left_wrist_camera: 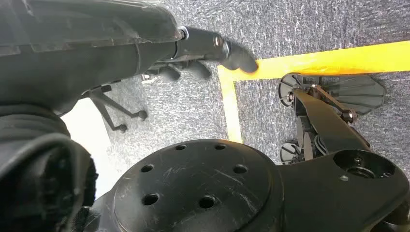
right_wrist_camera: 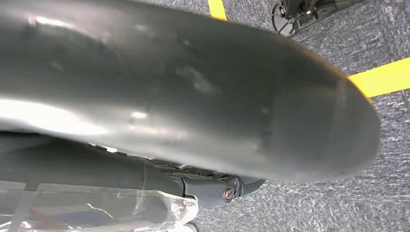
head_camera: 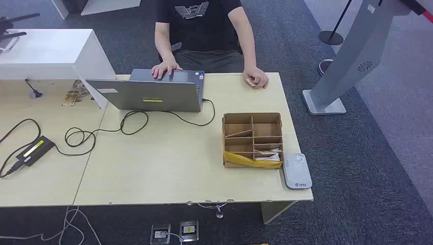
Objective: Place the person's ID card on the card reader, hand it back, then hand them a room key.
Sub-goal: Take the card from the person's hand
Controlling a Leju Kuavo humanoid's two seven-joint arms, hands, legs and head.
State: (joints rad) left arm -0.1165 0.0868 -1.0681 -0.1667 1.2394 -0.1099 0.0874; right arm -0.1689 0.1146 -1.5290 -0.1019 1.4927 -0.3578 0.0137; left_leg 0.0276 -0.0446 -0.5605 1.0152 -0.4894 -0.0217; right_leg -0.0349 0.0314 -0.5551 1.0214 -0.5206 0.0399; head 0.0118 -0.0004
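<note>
Card, ID, apparently the small tan item [head_camera: 249, 80] under the person's hand [head_camera: 257, 78] at the worktop's [head_camera: 168, 168] far edge: likely light, stiff, slick, best pinched by its edge; left hand [left_wrist_camera: 203, 58] hangs empty, fingers apart; right hand [right_wrist_camera: 193, 96] grip cannot be told.

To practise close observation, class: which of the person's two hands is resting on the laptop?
The person's hand at the picture's left lies flat on the open laptop. Their other hand rests on the bare table, curled around something small.
</note>
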